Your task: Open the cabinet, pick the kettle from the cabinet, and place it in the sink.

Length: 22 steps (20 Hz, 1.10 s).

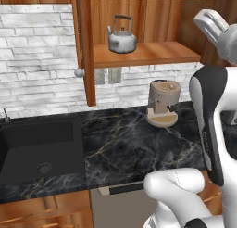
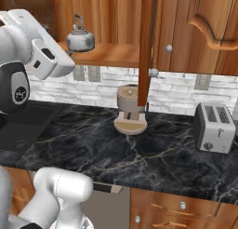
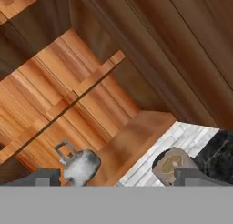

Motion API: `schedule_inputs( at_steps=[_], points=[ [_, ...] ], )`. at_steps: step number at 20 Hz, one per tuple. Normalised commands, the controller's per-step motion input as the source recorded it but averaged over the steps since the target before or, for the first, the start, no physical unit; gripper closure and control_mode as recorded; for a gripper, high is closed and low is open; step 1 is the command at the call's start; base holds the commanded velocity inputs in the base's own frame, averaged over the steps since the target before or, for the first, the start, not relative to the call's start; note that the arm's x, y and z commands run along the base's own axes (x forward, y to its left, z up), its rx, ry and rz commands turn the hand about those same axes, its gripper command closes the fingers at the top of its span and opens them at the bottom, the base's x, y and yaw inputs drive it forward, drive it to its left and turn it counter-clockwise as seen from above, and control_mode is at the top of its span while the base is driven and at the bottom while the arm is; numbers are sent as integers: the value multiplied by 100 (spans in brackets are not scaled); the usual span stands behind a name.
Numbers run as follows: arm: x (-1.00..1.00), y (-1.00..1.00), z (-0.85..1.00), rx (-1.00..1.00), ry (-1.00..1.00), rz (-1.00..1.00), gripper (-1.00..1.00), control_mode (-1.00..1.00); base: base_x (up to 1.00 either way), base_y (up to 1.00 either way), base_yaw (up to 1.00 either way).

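The cabinet (image 1: 152, 53) stands open, its doors swung out and seen edge-on (image 2: 146, 42). On its wooden shelf sits the silver kettle (image 1: 122, 38) (image 2: 80, 38), upright with its dark bail handle raised. In the hand view the kettle (image 3: 79, 166) lies low and left of centre, a little ahead of my gripper (image 3: 120, 178). The gripper is open wide with nothing between its fingertips (image 3: 43, 177). The hand hovers in front of the shelf, to the kettle's right in the left base view. The matte-black sink (image 1: 37, 143) (image 2: 18, 125) lies in the counter below, to the left.
A tan coffee machine with a rounded base (image 1: 163, 104) (image 2: 130, 109) stands on the black marble counter under the shelf. A silver toaster (image 2: 214, 128) is at the right. The open door's edge (image 1: 85, 46) hangs between the sink and the shelf.
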Motion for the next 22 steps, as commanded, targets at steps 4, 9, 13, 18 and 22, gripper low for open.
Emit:
schedule_inputs(
  at_steps=[4,9,13,18,22],
  points=[
    [-16,16,10,-21,7,40,-100,-100,0,0,0],
    [-6,19,3,-22,7,38,-100,-100,0,0,0],
    [1,22,0,-14,13,32,-100,-100,0,0,0],
    [7,31,-1,-8,15,26,-100,-100,0,0,0],
    [16,22,-11,-12,3,12,-100,-100,0,0,0]
  ],
)
